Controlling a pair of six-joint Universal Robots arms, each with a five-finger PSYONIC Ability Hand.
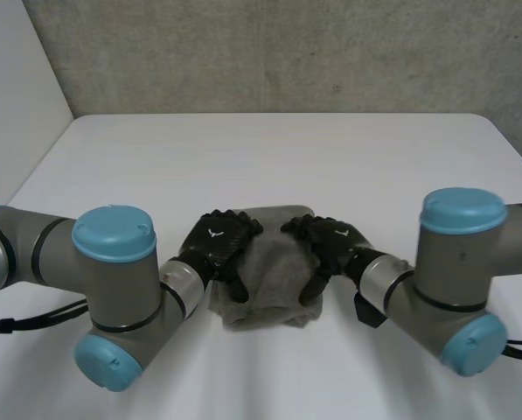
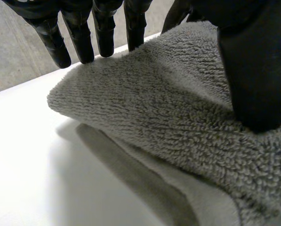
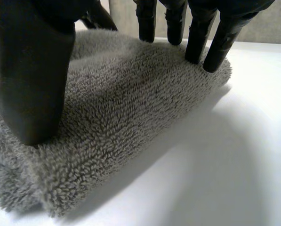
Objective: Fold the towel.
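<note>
- Fingers (image 2: pixel 79 44) of both hands lie straight on the folded towel (image 1: pixel 274 271), holding nothing, likely pressing its layers flat.
- Left hand (image 1: pixel 215 245) rests at its 9 o'clock edge, right hand (image 1: pixel 330 245) at 3 o'clock.
- Towel lies toward the table's (image 1: pixel 269 157) 6 o'clock side.

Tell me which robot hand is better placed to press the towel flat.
Probably the left robot hand. Both rest open on the towel, but on its side the top layer stands off the lower one; beside the right robot hand the towel looks settled.
</note>
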